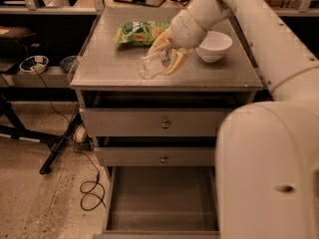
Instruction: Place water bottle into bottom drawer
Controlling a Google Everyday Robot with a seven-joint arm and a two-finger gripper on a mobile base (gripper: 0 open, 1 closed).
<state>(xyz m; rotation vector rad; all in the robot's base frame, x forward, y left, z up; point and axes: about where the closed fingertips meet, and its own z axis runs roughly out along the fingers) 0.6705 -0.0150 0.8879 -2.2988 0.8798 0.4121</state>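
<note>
Gripper (168, 54): above the cabinet top (109, 68), fingers holding our water bottle (151, 66) beside the white bowl (213, 45). Bottom drawer (162, 199) open below (nothing inside); we judge carry and drop remain.

Green snack bag (138, 32), white bowl (213, 46) on cabinet top (109, 68).

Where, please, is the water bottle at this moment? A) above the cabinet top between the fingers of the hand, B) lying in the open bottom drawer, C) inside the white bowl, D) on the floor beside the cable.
A: the water bottle is tilted above the cabinet top with the hand holding it, while the bottom drawer stands open with no bottle in it.
</note>
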